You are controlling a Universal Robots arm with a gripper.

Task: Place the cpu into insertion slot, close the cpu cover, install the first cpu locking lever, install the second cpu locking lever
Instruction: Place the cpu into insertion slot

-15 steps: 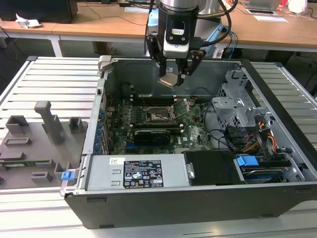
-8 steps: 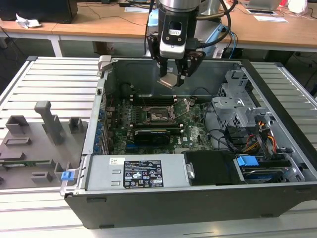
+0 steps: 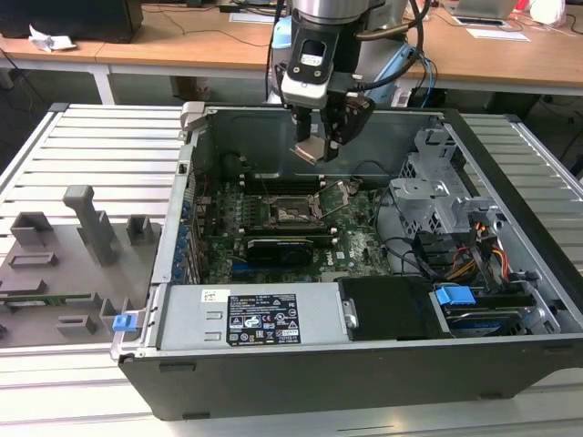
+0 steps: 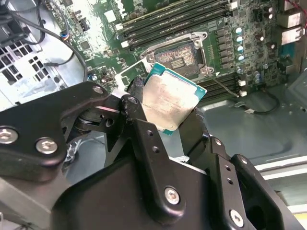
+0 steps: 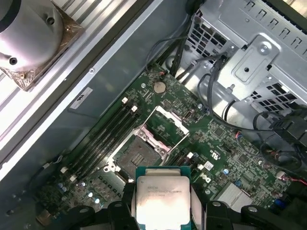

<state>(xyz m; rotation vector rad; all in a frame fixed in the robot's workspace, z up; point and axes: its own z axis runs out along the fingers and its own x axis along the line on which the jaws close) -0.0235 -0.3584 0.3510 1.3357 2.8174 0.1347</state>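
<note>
Gripper (image 3: 315, 146): we record it clenched on the cpu (image 4: 170, 101), fingers (image 4: 135, 98) pinching two opposite edges.
Cpu: tilted between the fingertips, metal top showing in both wrist views, in the air above the board (image 3: 355, 241).
Slot (image 3: 293, 215): uncovered, at 6 o'clock from the cpu in the exterior view, apart from it.
Cover (image 5: 165, 125): we note it swung open, just beside the slot.
</note>
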